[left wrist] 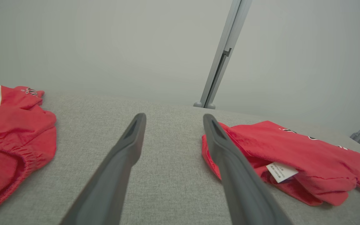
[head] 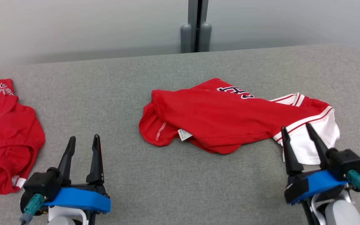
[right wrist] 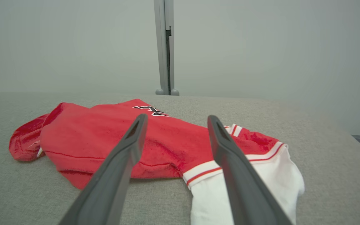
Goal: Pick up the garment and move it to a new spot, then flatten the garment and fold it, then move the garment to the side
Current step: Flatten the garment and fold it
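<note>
Two red garments lie on the grey table (head: 173, 187). The task's garment (head: 230, 115) is near the table's middle, crumpled and partly doubled over. Its long axis runs across the robot's front, left to right, with the right end a little nearer the robot. The hem end points to the robot's left, with a white label (head: 185, 135) poking out at the near edge. The white sleeve (head: 314, 143), striped red, points to the robot's right. Black lettering (head: 234, 91) shows along the far edge. The second red garment (head: 8, 137) is bunched far to the robot's left, well apart from the first.

Left gripper (head: 84, 137): low over bare table between the two garments, fingers pointing away from the robot. The claw is spread wide with nothing in it. In the left wrist view the garment (left wrist: 292, 153) lies off to its right.

Right gripper (head: 296, 126): at the garment's right end, fingers leaning slightly left in the head view, tips over the white sleeve's striped band. The claw is wide and holds nothing. In the right wrist view its fingers (right wrist: 130, 147) frame mostly the red body. Whether the tips touch the cloth cannot be told.

A grey post (head: 195, 25) stands behind the table.
</note>
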Controlling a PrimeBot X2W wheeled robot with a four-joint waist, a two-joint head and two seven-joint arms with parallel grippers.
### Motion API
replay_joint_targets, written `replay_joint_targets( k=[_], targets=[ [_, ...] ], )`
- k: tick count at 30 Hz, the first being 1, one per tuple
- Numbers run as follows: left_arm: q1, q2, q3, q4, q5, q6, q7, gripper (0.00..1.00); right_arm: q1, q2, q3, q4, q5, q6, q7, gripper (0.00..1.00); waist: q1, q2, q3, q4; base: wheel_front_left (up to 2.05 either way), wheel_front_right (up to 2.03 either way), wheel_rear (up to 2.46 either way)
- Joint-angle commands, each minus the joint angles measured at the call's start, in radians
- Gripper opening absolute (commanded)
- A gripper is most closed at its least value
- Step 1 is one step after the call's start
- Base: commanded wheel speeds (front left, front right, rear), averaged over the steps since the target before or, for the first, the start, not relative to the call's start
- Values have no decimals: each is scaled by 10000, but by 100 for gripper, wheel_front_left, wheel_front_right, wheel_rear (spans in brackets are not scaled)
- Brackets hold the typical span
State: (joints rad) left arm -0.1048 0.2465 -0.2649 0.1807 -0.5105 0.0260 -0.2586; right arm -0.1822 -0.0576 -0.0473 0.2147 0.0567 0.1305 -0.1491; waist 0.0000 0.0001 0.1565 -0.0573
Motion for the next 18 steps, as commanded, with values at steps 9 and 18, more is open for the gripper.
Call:
replay_joint_targets(
  k=[9,18],
  targets=[
    [359,-76,144,13,102,-42,-64,100,1101,70,701,-1630,332,5,672,100,0,-1,-182,-179,0,0,0],
    [-1362,-485,-931,1121,-160,-902,1553,100,754,70,1015,-1893,542,5,776,100,0,-1,417,-350,0,0,0]
  ],
)
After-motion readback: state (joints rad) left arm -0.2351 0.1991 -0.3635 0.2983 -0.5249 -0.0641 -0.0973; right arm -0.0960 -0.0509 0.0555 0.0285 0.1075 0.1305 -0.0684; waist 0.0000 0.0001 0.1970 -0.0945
